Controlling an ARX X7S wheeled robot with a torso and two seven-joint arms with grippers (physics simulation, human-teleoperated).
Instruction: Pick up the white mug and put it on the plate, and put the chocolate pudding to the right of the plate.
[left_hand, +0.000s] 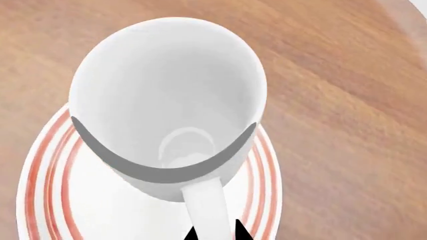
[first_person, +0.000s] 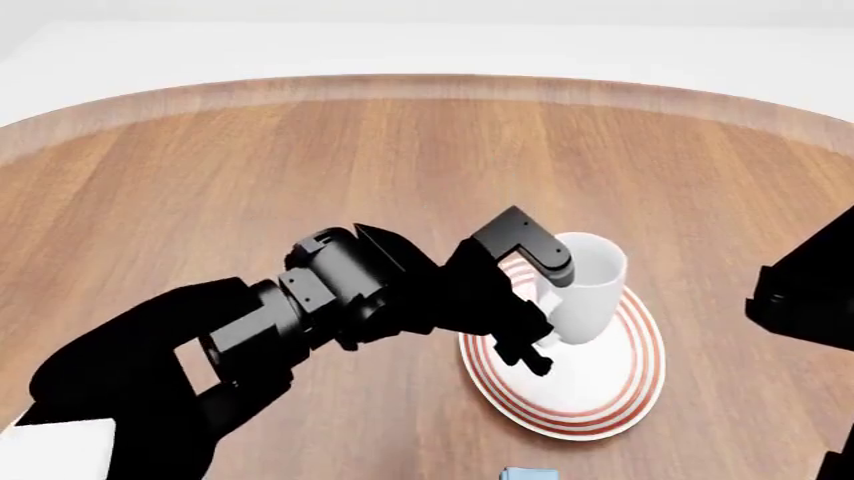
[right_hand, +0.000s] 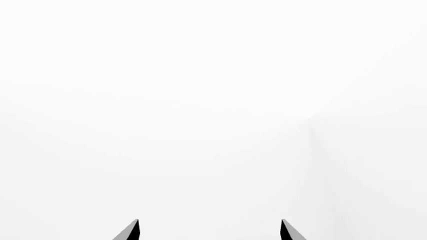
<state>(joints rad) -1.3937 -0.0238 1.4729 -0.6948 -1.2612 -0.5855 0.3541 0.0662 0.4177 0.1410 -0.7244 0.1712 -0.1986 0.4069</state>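
The white mug (first_person: 587, 285) stands upright on the plate (first_person: 627, 385), toward the plate's far side, its handle (left_hand: 207, 210) turned toward the left gripper (first_person: 534, 300). The plate, rimmed with concentric red rings, lies on the wooden table (first_person: 267, 170) toward the near edge, right of centre as seen from the head camera.

The left arm (first_person: 320, 300) reaches across the table from the near left side. Its claw is at the mug's handle side: in the wrist view two dark fingertips (left_hand: 240, 231) sit close on either side of the handle, so the claw appears pressed on the handle, though whether the pads truly touch it cannot be told for certain.

At the table's near edge, just in front of the plate, a small light blue corner (first_person: 527, 473) shows; it is presumably the chocolate pudding, but too little is visible to confirm.

The right gripper (right_hand: 208, 231) points at a blank white surface, fingertips well spread and holding nothing. A dark part of the right arm (first_person: 801, 300) shows at the right edge of the head view.
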